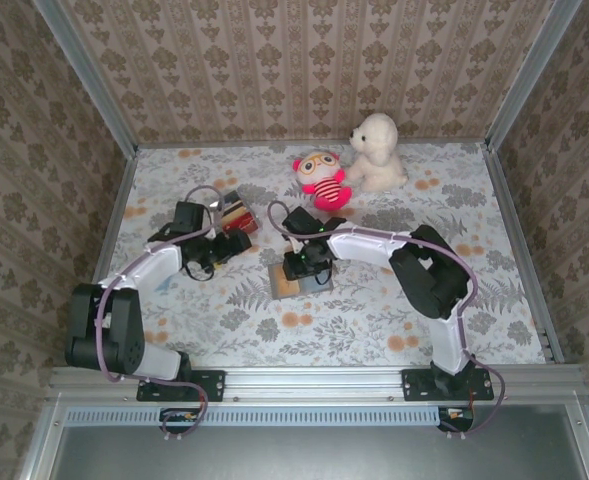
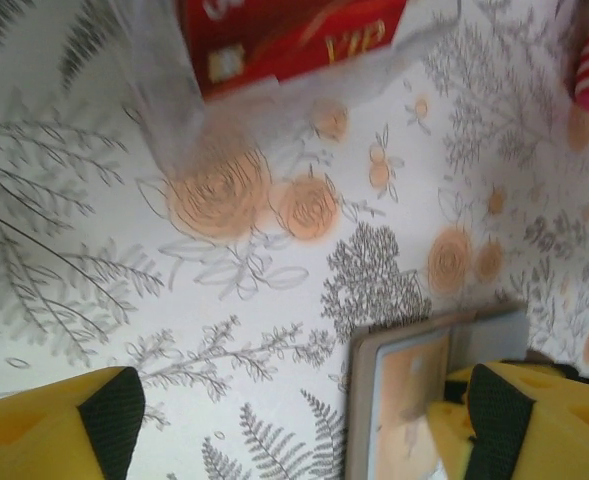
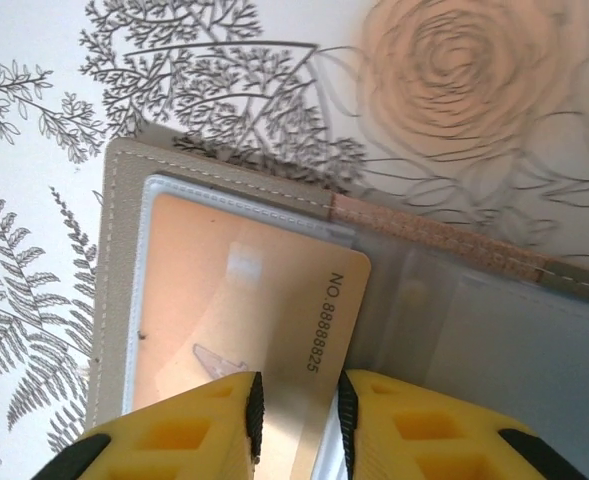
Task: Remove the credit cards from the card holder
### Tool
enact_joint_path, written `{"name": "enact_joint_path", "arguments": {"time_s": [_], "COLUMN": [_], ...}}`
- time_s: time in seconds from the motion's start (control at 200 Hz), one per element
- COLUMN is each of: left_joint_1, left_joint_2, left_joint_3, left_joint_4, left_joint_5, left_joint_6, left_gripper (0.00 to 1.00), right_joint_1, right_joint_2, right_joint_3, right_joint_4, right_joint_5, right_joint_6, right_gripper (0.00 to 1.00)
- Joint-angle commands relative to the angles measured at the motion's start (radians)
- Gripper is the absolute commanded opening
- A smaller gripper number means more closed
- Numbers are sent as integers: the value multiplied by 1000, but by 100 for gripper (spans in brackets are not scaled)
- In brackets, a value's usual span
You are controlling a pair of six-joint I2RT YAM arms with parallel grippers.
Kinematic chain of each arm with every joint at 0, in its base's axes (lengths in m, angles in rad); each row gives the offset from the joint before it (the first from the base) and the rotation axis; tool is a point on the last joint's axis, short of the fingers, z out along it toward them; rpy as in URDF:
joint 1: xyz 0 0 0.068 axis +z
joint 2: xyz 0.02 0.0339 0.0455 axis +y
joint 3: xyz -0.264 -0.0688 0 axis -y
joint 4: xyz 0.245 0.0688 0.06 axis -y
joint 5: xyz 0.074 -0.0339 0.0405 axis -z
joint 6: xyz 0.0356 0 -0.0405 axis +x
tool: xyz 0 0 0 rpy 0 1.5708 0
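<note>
Right gripper [image 3: 296,402] stands directly over the card holder [image 3: 494,340], its yellow jaws drawn close together with a narrow gap between them. The lower edge of a gold-brown card [image 3: 234,290] runs into that gap; whether the pads pinch it or merely rest on it cannot be told. The holder lies open and flat near the middle of the floral table [image 1: 374,320], its leaves spread either side of the crease. In the right wrist view the gold-brown card sits on the left-hand leaf, its numbered edge past the clear pocket's mouth and over the crease. It is judged partly drawn, not free. The other leaf's pocket looks empty, though glare limits certainty.

Left gripper [image 2: 299,405] hangs to the left of the holder, jaws wide apart, nothing between them. Beyond it a red card [image 2: 294,35] lies on the cloth, well apart from the holder — judged already removed. A translucent sheet [image 2: 164,100] overlaps it; its nature is unclear.

Assessment: task part done — at least the gold-brown card is left to extract. At the far side a striped plush toy [image 1: 324,180] and a white plush toy [image 1: 376,152] sit apart from the work.
</note>
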Motion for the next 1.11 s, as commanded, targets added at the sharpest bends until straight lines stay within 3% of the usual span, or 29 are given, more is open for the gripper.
{"name": "enact_joint_path", "arguments": {"time_s": [0.0, 0.14, 0.27, 0.59, 0.835, 1.1], "left_joint_1": [-45, -110, -163, -284, -302, -302], "left_joint_2": [-12, -17, -5, 63, 139, 181], "left_joint_3": [-14, -58, -109, -100, -53, -33], "left_joint_4": [6, 46, 132, 221, 211, 206], "left_joint_5": [20, 20, 52, 29, 17, 16], "left_joint_6": [-26, -88, -171, -248, -226, -216], "left_gripper": [80, 68, 55, 24, 12, 8], "right_joint_1": [6, -13, -49, -61, -68, -77], "right_joint_2": [-89, -157, -168, -108, -95, -81], "right_joint_3": [-21, -68, -133, -168, -183, -183], "right_joint_4": [47, 72, 117, 187, 220, 223], "right_joint_5": [-48, -13, -77, -136, -153, -167], "right_joint_6": [59, 184, 262, 287, 291, 283], "right_gripper": [33, 33, 30, 23, 20, 18]}}
